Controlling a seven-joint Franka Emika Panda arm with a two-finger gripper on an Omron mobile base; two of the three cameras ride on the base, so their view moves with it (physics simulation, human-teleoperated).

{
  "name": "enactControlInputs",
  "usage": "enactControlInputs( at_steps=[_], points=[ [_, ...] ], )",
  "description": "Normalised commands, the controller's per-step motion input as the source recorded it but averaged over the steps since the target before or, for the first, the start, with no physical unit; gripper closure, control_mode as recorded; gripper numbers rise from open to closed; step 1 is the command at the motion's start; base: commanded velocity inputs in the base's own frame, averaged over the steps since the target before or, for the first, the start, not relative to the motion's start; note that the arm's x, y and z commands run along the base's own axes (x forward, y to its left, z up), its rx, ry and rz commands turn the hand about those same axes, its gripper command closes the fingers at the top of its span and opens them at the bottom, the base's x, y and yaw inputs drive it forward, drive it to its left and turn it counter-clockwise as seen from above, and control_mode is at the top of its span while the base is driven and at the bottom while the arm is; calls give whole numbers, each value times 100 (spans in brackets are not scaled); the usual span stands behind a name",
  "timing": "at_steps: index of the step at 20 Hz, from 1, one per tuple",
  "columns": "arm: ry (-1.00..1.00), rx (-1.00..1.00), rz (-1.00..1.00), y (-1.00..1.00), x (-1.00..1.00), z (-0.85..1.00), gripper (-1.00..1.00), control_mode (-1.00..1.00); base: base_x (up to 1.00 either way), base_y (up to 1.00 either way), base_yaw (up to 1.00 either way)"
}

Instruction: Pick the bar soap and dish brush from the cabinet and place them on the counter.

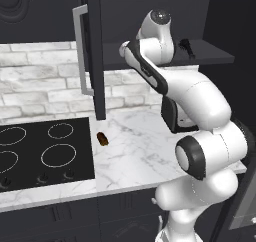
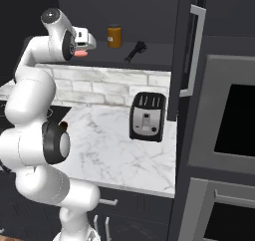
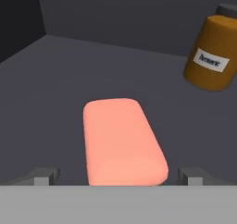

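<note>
The salmon-pink bar soap (image 3: pixel 121 137) lies flat on the dark shelf of the open black cabinet (image 1: pixel 212 53). My gripper (image 3: pixel 118 176) is open, its two fingertips (image 3: pixel 44 174) standing either side of the soap's near end, apart from it. In the right base view the gripper (image 2: pixel 88 46) reaches into the cabinet at shelf height, with the bar soap (image 2: pixel 79 53) showing just under the hand. The black dish brush (image 2: pixel 135 51) lies further right on the same shelf, beyond an amber jar (image 2: pixel 114 36); it appears again as the dish brush (image 1: pixel 187 47). The white marble counter (image 1: pixel 135 151) runs below.
The amber jar (image 3: pixel 210 52) stands just right of and behind the soap. A black toaster (image 2: pixel 147 116) stands on the counter under the shelf. The cabinet doors (image 1: pixel 92 51) (image 2: pixel 187 51) hang open. A cooktop (image 1: pixel 40 151) lies left, a brown lump (image 1: pixel 102 138) beside it.
</note>
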Motion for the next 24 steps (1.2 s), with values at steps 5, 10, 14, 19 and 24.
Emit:
enactControlInputs(
  at_steps=[5,10,14,19,24],
  points=[
    [3,0,0,6,25,-14,-100,-100,0,0,0],
    [2,0,0,5,23,-14,-100,-100,0,0,0],
    [3,0,0,1,22,-15,100,-100,0,0,0],
    [3,0,0,0,17,-14,100,-100,0,0,0],
    [1,0,0,0,9,-2,100,-100,0,0,0]
  ],
)
